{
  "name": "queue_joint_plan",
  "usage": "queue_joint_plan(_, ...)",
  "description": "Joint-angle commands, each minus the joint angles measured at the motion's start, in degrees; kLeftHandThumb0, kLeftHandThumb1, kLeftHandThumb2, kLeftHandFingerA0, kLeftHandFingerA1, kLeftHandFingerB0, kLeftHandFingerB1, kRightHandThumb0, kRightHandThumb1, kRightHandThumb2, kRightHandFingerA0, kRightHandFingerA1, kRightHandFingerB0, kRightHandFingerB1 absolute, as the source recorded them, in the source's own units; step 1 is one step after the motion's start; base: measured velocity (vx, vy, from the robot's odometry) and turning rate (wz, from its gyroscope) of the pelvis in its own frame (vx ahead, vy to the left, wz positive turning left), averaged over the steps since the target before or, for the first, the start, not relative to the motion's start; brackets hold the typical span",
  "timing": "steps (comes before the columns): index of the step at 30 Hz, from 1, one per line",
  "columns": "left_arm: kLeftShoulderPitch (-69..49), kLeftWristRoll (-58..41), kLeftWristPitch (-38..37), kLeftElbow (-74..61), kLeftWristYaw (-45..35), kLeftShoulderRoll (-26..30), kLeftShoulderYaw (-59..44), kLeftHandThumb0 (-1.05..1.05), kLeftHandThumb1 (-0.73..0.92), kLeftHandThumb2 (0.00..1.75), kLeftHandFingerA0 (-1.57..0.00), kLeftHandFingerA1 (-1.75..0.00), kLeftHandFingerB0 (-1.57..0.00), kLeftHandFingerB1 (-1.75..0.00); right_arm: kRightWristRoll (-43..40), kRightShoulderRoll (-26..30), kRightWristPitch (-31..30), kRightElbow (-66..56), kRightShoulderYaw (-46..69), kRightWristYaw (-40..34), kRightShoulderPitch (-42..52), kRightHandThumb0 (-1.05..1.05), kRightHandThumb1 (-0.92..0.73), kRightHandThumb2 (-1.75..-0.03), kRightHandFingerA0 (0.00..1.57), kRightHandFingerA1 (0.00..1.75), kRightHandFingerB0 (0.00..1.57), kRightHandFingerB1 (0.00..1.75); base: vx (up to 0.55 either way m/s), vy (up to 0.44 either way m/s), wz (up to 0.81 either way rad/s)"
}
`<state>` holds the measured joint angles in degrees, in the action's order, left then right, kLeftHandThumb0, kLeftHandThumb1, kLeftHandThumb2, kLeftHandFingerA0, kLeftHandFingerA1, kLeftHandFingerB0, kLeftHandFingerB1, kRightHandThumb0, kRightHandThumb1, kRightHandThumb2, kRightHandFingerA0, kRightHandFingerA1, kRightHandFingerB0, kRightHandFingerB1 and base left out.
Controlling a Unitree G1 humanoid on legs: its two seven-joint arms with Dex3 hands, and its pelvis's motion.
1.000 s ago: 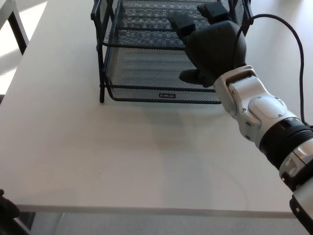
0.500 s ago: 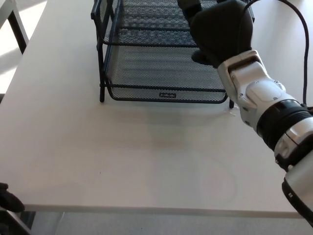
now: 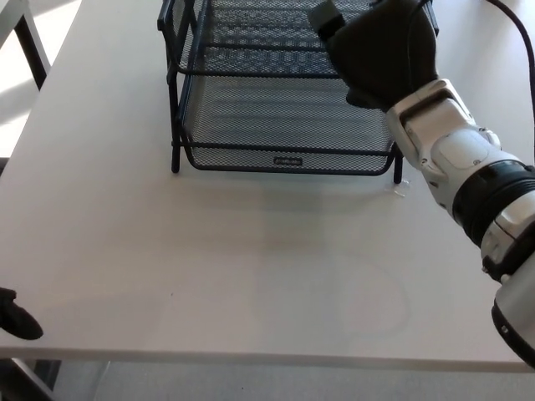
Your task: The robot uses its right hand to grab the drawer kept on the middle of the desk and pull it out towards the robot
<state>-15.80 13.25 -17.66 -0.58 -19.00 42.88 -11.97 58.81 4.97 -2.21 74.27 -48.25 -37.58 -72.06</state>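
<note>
Right now my right hand [image 3: 383, 52] sits at the upper right of the frame, over the drawer [image 3: 284, 125] that fills the top centre of the desk [image 3: 209, 267]. Whether my fingers grip anything, I cannot tell. I should hook the drawer's front rim squarely, then draw straight toward me.

The right hand [image 3: 386, 50] runs out of the frame's top edge, but its fingers can partly be made out — whether they grip anything cannot be told. The wire drawer [image 3: 280, 92] is cut off at the top too, and the hand hides its upper right part. At the lower left edge only a dark sliver [image 3: 17, 317] shows — too little to identify.
</note>
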Motion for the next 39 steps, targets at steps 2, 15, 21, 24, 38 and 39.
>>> queue_joint_plan(2,0.27,-0.34,-0.37,0.46,-1.26,0.67,-0.13,-0.29,0.58,0.57,-0.80,-0.85,-0.80,-0.58,0.75,1.72,2.62,-0.13,-0.73,-2.64,-2.22,-0.50,-0.50,-0.56,1.04,1.16,0.93,0.71,0.00,0.000,0.00)
queue_joint_plan(15,-0.74,-0.77,0.08,-0.15,-1.79,0.14,-0.49,-0.31,0.58,0.57,-0.79,-0.86,-0.79,-0.57,-1.29,1.82,9.24,-1.12,1.75,-8.05,-0.49,-0.51,-0.53,-0.56,1.05,1.09,0.99,0.67,0.00,0.000,0.00)
queue_joint_plan(21,-0.81,-0.33,-0.21,0.05,-1.40,0.08,-0.38,-0.33,0.58,0.57,-0.80,-0.86,-0.78,-0.57,-0.98,1.72,8.64,-1.31,1.84,-9.81,0.25,-0.53,-0.52,-0.57,1.06,1.10,1.01,0.69,0.00,0.000,0.00)
queue_joint_plan(24,-1.20,-0.24,-0.46,-0.03,-1.16,-0.10,-0.42,-0.32,0.58,0.57,-0.80,-0.86,-0.79,-0.57,-0.95,1.76,8.85,-1.57,1.93,-11.32,0.76,-0.52,-0.51,-0.57,1.08,1.08,1.02,0.66,0.00,0.000,0.00)
queue_joint_plan(38,-1.56,-0.99,-1.68,1.23,-1.11,-0.28,-0.73,-0.31,0.57,0.57,-0.80,-0.85,-0.79,-0.57,1.21,5.28,8.36,-8.99,1.08,-19.80,7.31,-0.54,-0.50,-0.57,1.08,1.15,1.02,0.66,0.00,0.000,0.00)
queue_joint_plan(39,-1.55,-1.10,-1.66,1.22,-1.16,-0.30,-0.76,-0.31,0.58,0.57,-0.79,-0.85,-0.79,-0.58,1.37,5.88,8.59,-10.06,1.04,-20.31,8.02,-0.55,-0.50,-0.57,1.07,1.18,1.02,0.66,0.00,0.000,0.00)
